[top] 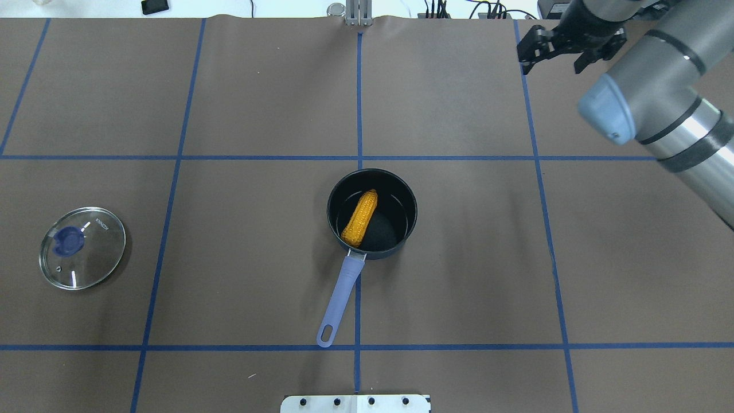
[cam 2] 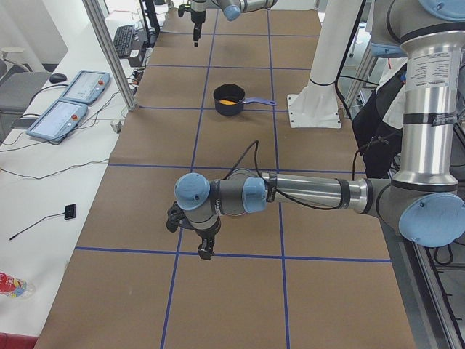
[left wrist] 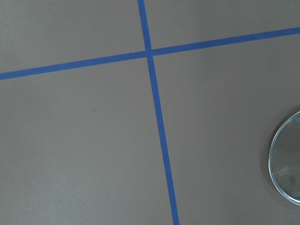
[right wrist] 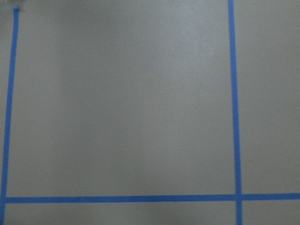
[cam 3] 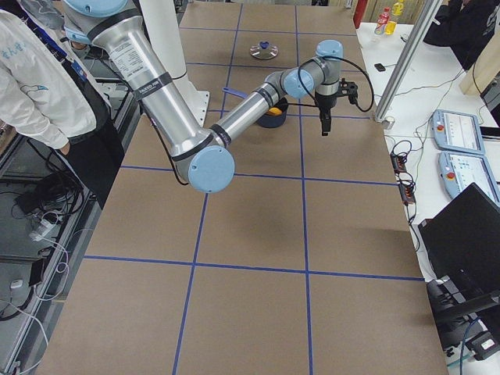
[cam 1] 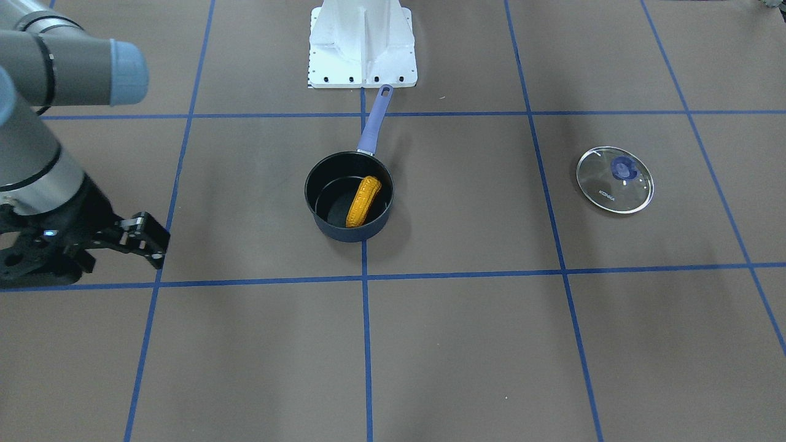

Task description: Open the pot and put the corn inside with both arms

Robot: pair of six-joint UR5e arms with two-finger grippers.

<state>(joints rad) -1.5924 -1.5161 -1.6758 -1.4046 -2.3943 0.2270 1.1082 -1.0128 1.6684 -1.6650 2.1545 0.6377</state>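
Observation:
The yellow-orange corn [cam 1: 363,201] lies slanted inside the open dark pot [cam 1: 353,234], which has a lavender handle [cam 1: 374,120] pointing towards the robot base. In the overhead view the corn [top: 360,218] rests in the pot [top: 402,202] at the table's middle. The glass lid [top: 82,248] with a blue knob lies flat on the table far on my left side; its edge shows in the left wrist view [left wrist: 287,168]. My right gripper [top: 553,56] is open and empty, far from the pot. My left gripper [cam 2: 205,249] hovers well above the table; I cannot tell whether it is open.
The white robot base plate [cam 1: 362,67] stands just behind the pot's handle. Blue tape lines grid the brown table. A person [cam 3: 31,78] stands beside the robot. Teach pendants [cam 2: 73,91] lie on the side bench.

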